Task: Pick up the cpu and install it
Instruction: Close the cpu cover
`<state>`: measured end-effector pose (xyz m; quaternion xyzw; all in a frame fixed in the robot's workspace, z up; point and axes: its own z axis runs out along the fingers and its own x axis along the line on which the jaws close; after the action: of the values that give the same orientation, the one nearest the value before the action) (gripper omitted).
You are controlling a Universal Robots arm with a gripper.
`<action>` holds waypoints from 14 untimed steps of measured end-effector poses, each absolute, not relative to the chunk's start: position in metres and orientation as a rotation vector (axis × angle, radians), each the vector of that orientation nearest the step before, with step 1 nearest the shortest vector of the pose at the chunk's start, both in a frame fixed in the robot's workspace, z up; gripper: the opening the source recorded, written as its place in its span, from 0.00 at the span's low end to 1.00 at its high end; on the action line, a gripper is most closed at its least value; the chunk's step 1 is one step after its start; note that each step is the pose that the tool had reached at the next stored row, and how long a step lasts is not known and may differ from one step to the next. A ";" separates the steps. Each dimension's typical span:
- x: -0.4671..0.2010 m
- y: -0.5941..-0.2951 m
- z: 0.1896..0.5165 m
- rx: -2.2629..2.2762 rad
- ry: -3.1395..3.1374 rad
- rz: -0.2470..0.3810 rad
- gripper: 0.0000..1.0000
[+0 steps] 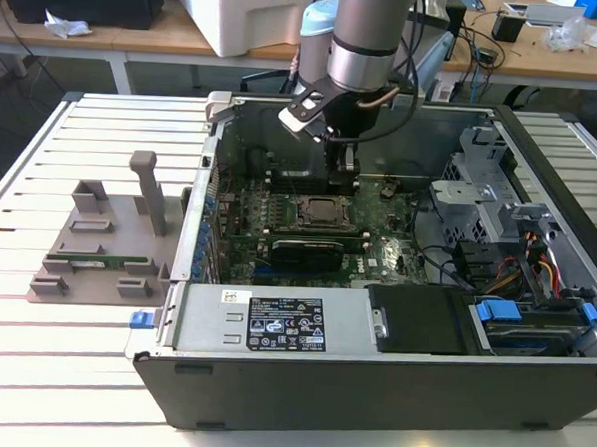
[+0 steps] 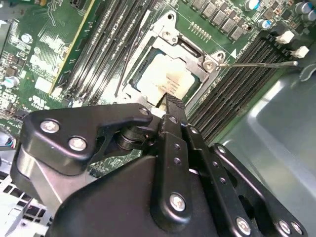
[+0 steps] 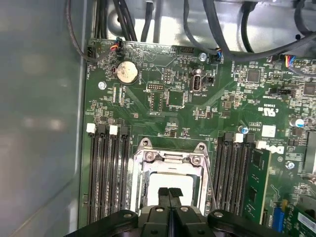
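Claw [image 2: 171, 101] tips pressed together, gripping nothing, poised over socket [image 2: 169, 35] | cpu [image 2: 163, 79] lies flat in socket | risk, my judgement: if I press off-centre, cpu could tilt and bend pins.

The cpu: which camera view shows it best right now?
The second wrist view: the cpu sits in its socket, shiny top mostly clear beyond the gripper. In the first wrist view the gripper hides part of it. The exterior view shows it small and dark.
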<state>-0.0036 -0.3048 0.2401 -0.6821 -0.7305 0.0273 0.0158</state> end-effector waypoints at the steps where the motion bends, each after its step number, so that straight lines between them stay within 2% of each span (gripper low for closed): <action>1: -0.004 -0.305 0.245 -2.122 -2.272 0.085 0.11; 9: -0.004 -0.305 0.277 -2.122 -2.272 0.085 0.11; 14: -0.004 -0.305 0.280 -2.122 -2.272 0.085 0.11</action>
<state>-0.0036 -0.3047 0.2796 -0.6821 -0.7305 0.0273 0.0158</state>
